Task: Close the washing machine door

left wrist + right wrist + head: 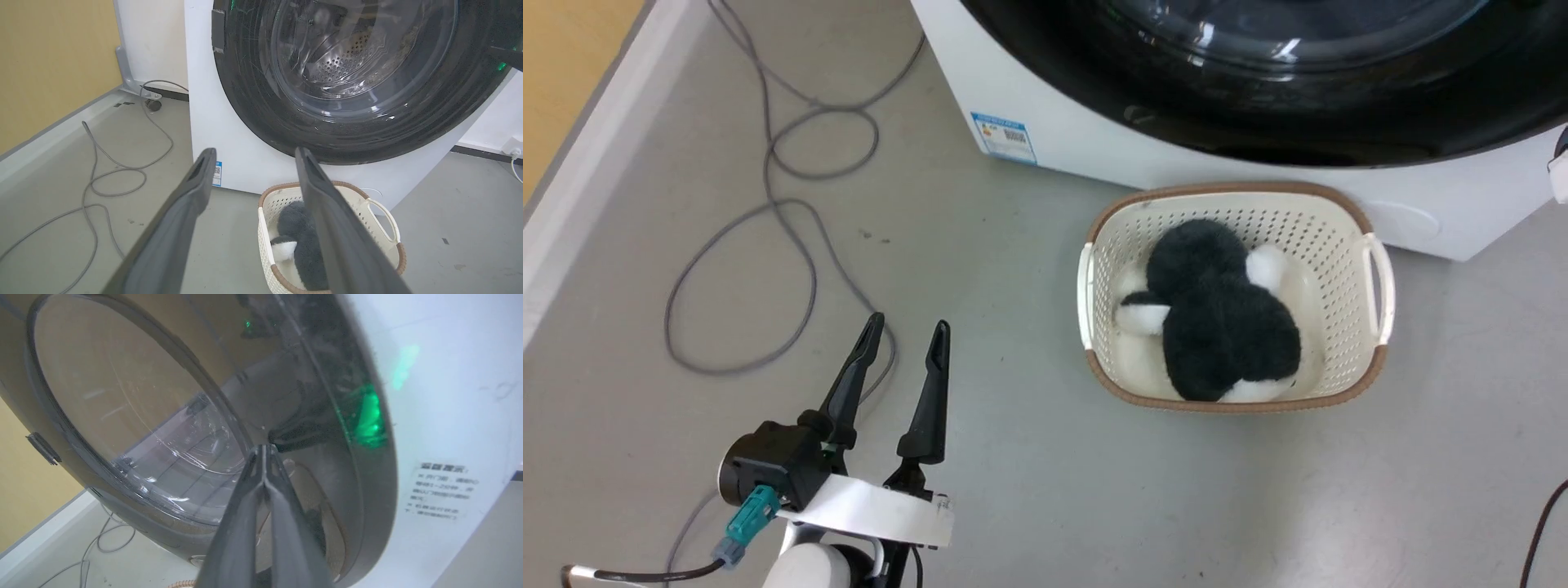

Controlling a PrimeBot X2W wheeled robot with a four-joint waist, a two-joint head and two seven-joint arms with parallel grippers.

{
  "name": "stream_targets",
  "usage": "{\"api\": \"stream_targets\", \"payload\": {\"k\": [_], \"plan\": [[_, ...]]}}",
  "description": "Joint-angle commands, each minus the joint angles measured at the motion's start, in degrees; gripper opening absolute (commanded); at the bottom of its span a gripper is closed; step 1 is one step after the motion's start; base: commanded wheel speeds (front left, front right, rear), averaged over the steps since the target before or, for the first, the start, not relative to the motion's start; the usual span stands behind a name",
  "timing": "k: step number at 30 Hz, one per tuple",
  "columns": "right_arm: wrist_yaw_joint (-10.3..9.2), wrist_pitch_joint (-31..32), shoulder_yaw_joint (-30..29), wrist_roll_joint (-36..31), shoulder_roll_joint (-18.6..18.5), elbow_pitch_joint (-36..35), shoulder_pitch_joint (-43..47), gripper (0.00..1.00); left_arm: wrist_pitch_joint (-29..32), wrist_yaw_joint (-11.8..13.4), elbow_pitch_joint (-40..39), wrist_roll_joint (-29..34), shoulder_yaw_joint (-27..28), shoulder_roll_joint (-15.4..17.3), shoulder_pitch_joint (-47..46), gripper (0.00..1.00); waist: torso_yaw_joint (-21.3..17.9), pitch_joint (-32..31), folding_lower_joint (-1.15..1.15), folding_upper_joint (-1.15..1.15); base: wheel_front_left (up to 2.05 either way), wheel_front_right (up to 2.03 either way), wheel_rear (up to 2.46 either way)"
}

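Closest to the lens, the right claw [264, 448] has its two dark fingers clenched together with nothing between them. Their joined tip meets its own reflection on the glossy black rim of the washing machine door [314, 379], just beside the bulging glass window [122, 400], so it looks to be touching there. The door lies across the front of the white washing machine [445, 396]. In the left wrist view it appears flat against the cabinet, with the perforated steel drum [347, 61] showing through the glass, but whether the latch has caught cannot be told. The left claw [908, 322] hangs released and empty above the grey floor [1029, 490], well apart from the door and near a looped grey cable [812, 278]. A cream laundry basket [1378, 286] holding a black-and-white plush toy [1217, 327] stands on the floor just in front of the machine, below the door. I judge this to be the closing press, near the end of the task. The next move calls for a short, firm push straight into the rim until the latch engages, staying off the slippery glass, then a straight retreat.
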Motion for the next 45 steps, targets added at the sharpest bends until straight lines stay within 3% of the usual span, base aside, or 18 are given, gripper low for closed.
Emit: {"api": "stream_targets", "payload": {"k": [1,11,20,31,32,33,45], "plan": [[-0.61,-1.4,-0.8,-0.2,-0.3,0.1,-1.0,0.00,-0.2,-0.2,0.1,-0.2,0.4,-0.1,0.0,1.00,-0.6,-1.5,-0.01,0.00,0.00,0.00,0.00],[-0.61,-4.5,3.7,3.7,3.3,-2.4,9.6,0.00,-0.2,0.2,1.2,0.0,4.2,-0.1,2.4,1.00,-4.9,-9.4,-0.01,0.00,0.00,0.00,0.00],[-0.61,-8.1,9.0,3.2,4.6,-12.0,24.8,0.00,-0.2,0.8,3.3,1.9,6.8,-0.1,5.5,1.00,-9.5,-17.1,-0.01,0.00,0.00,0.00,0.00],[-0.61,-9.7,2.9,-3.3,13.1,-26.6,44.1,0.00,-0.2,0.8,3.4,3.4,7.3,-0.1,9.5,1.00,-13.4,-22.8,-0.01,0.00,0.00,0.00,0.00],[-0.61,-9.7,2.5,-4.0,13.8,-27.7,45.6,0.20,-0.2,0.9,3.4,3.5,7.3,-0.2,9.8,1.00,-13.6,-23.2,-0.01,0.00,0.00,0.00,0.00],[-0.61,-9.6,2.2,-4.8,14.5,-28.7,47.0,1.00,-0.2,1.1,3.3,3.4,7.4,-0.2,10.2,1.00,-13.8,-23.5,-0.01,0.00,0.00,0.00,0.00],[-0.61,-9.8,0.3,-9.5,17.8,-31.9,56.0,1.00,-0.2,2.0,3.3,6.0,5.8,0.1,13.0,1.00,-14.9,-24.2,-0.01,0.00,0.00,0.00,0.00]]}}
